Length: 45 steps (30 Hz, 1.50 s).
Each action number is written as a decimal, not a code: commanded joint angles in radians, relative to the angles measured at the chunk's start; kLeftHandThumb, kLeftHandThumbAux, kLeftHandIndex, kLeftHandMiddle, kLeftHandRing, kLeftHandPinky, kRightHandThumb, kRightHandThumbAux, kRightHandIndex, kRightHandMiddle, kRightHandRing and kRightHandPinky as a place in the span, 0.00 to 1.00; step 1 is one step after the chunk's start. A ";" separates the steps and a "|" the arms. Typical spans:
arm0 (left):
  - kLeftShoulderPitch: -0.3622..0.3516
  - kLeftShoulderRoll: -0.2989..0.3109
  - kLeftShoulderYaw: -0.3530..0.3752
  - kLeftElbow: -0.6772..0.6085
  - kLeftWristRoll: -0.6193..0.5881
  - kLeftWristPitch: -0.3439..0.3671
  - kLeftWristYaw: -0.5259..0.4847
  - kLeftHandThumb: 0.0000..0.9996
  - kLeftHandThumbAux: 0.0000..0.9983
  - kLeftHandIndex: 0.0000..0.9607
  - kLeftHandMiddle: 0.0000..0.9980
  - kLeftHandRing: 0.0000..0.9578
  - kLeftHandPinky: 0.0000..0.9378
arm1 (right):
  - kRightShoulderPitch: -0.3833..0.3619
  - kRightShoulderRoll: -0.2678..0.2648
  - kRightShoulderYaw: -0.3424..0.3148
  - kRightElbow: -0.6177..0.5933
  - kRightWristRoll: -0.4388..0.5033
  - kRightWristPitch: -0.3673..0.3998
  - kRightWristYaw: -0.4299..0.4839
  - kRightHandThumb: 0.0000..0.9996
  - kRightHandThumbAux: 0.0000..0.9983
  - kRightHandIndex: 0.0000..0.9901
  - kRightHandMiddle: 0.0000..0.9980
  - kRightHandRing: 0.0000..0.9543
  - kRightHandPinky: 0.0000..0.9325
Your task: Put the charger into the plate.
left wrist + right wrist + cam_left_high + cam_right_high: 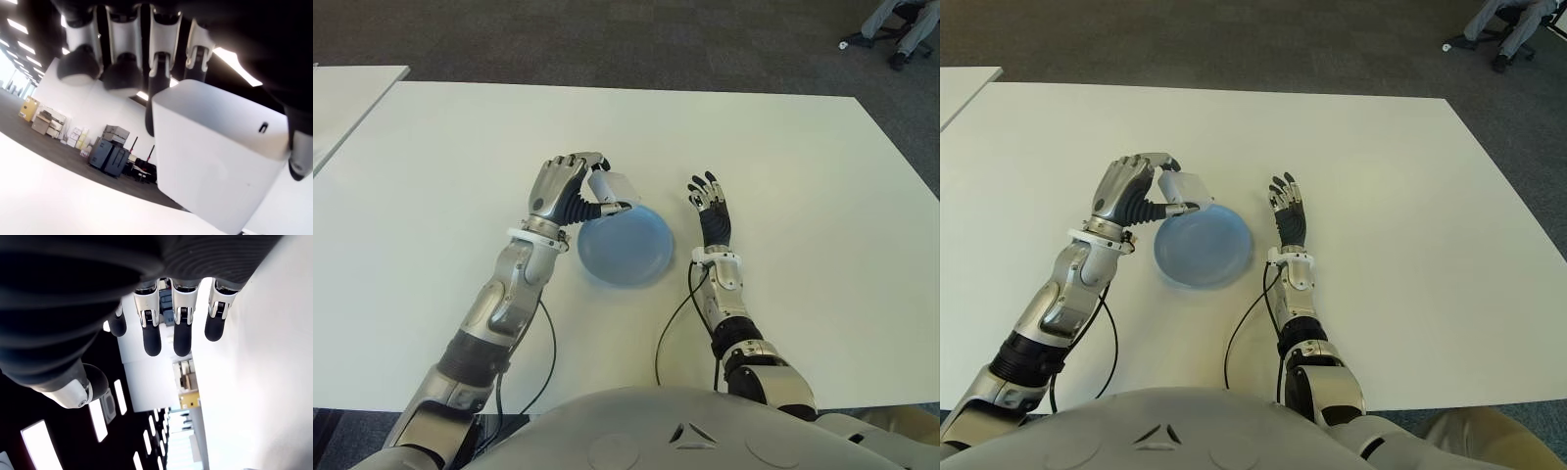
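A white block-shaped charger (614, 188) is pinched in my left hand (576, 188), thumb on its near side and fingers curled on its far side. It hangs just above the far left rim of the round blue plate (626, 247), which lies on the white table (783, 176). The left wrist view shows the charger (215, 161) close up, with fingertips (159, 63) on its upper edge. My right hand (708, 201) shows to the right of the plate, fingers spread and holding nothing.
Black cables (674, 323) trail from both wrists toward the table's near edge. A second white table (342, 93) stands at the far left. A person's legs and a chair base (901, 29) are on the carpet at the far right.
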 commanded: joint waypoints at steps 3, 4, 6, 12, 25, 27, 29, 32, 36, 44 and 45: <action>0.011 -0.003 -0.026 0.045 0.017 -0.008 -0.025 0.85 0.67 0.42 0.54 0.90 0.91 | 0.019 0.062 0.007 0.002 0.001 0.018 -0.015 0.00 0.55 0.04 0.18 0.16 0.14; 0.014 -0.002 -0.028 0.046 0.018 -0.009 -0.027 0.85 0.67 0.42 0.54 0.90 0.91 | 0.021 0.062 0.009 0.000 0.000 0.018 -0.016 0.00 0.55 0.04 0.18 0.16 0.14; 0.022 0.000 -0.038 0.057 0.022 -0.014 -0.026 0.85 0.67 0.42 0.54 0.90 0.91 | 0.021 0.061 0.011 -0.002 -0.002 0.017 -0.018 0.00 0.55 0.04 0.18 0.15 0.14; 0.040 0.000 -0.056 0.078 0.023 -0.022 -0.017 0.85 0.67 0.42 0.54 0.90 0.91 | 0.024 0.060 0.016 -0.006 -0.005 0.014 -0.022 0.00 0.54 0.03 0.17 0.15 0.14; 0.044 -0.004 -0.063 0.152 0.019 -0.085 0.025 0.85 0.67 0.42 0.54 0.89 0.91 | 0.030 0.059 0.022 -0.011 -0.006 0.011 -0.020 0.00 0.54 0.03 0.17 0.15 0.14; 0.042 -0.003 -0.063 0.163 0.019 -0.097 0.031 0.85 0.67 0.42 0.54 0.89 0.91 | 0.031 0.059 0.022 -0.011 -0.005 0.011 -0.020 0.00 0.54 0.03 0.17 0.15 0.14; 0.038 -0.002 -0.064 0.174 0.019 -0.107 0.036 0.85 0.67 0.42 0.54 0.89 0.91 | 0.031 0.059 0.022 -0.011 -0.003 0.010 -0.018 0.00 0.54 0.03 0.17 0.15 0.14; 0.032 -0.003 -0.065 0.187 0.019 -0.116 0.038 0.85 0.67 0.42 0.54 0.89 0.90 | 0.031 0.060 0.022 -0.011 -0.001 0.010 -0.016 0.00 0.54 0.03 0.17 0.15 0.14; 0.023 -0.002 -0.069 0.204 0.024 -0.117 0.033 0.84 0.67 0.42 0.56 0.80 0.78 | 0.033 0.059 0.022 -0.011 0.000 0.006 -0.011 0.00 0.54 0.03 0.17 0.15 0.14; 0.014 0.066 -0.099 0.172 0.099 -0.081 -0.084 0.35 0.47 0.16 0.19 0.21 0.21 | 0.032 0.061 0.024 -0.008 -0.002 -0.001 -0.009 0.00 0.54 0.03 0.17 0.15 0.13; 0.017 0.074 -0.101 0.162 0.109 -0.077 -0.098 0.30 0.44 0.11 0.12 0.13 0.14 | 0.032 0.061 0.025 -0.008 -0.002 -0.001 -0.009 0.00 0.54 0.03 0.18 0.15 0.13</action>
